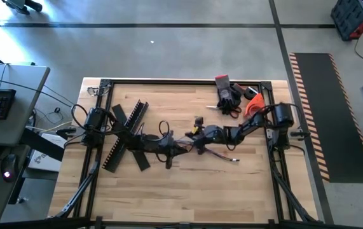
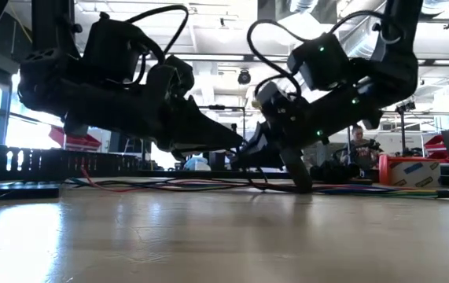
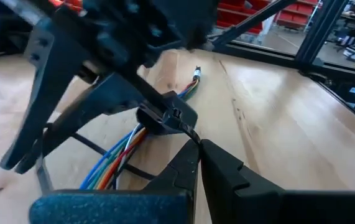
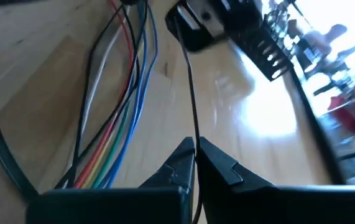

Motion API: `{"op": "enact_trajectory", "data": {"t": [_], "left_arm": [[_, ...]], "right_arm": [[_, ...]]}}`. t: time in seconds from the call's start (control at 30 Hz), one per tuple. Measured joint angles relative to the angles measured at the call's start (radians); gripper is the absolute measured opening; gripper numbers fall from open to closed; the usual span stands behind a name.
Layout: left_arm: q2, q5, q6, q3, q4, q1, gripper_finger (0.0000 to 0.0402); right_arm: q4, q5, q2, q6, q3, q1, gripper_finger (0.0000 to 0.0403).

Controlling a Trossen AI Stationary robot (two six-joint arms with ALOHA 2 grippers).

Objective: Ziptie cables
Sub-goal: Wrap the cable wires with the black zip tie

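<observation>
- Right gripper (image 4: pixel 194 163) is clamped on the zip tie's thin black tail (image 4: pixel 189 93), just beyond the coloured cables (image 4: pixel 122 99).
- Left gripper (image 3: pixel 197 163) is clenched on the tie's other end, near the head.
- Judged step: tightening; next, a steady pull away.

A robotics workshop: concrete floor (image 1: pixel 187 54), hazard-striped mat (image 1: pixel 324 108), red tool racks (image 3: pixel 276 18), a wooden table (image 1: pixel 187 187) framed in black.

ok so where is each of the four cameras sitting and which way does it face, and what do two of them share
High: overhead, straight down on the table, both arms meeting mid-table.
Low: table height, looking level across; both arms drop in from above.
Left wrist: on the left arm, facing the cables; left gripper shut on a thin black strap.
Right wrist: on the right arm, facing the same coloured cables; right gripper shut on a black strand.
Shared: both wrist views show the cables.
</observation>
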Motion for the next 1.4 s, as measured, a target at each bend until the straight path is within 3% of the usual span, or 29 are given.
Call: {"op": "enact_trajectory", "data": {"t": [0.23, 0.37, 0.5, 1.1, 1.3, 1.4], "left_arm": [[0.000, 0.022, 0.027, 0.000, -0.004, -0.035, 0.0000], [0.000, 0.018, 0.055, 0.000, -0.004, -0.047, 0.0000], [0.000, 0.019, 0.115, 0.000, 0.000, -0.049, 0.0000], [0.000, -0.031, 0.338, 0.030, -0.004, -0.049, 0.0000], [0.000, -0.044, 0.352, 0.030, -0.004, -0.048, 0.0000], [0.000, -0.044, 0.352, 0.030, -0.004, -0.048, 0.0000]], "right_arm": [[0.129, 0.033, -0.001, -0.034, -0.082, 0.024, 0.0000], [0.236, -0.058, -0.001, 0.007, -0.161, 0.023, 0.0000], [0.239, -0.119, 0.000, 0.027, -0.168, 0.051, 0.0000], [0.256, -0.143, 0.003, 0.054, -0.169, 0.069, 0.0000], [0.251, -0.139, 0.004, 0.119, -0.170, 0.069, 0.0000], [0.249, -0.087, 0.005, 0.169, -0.170, 0.070, 0.0000]]}}
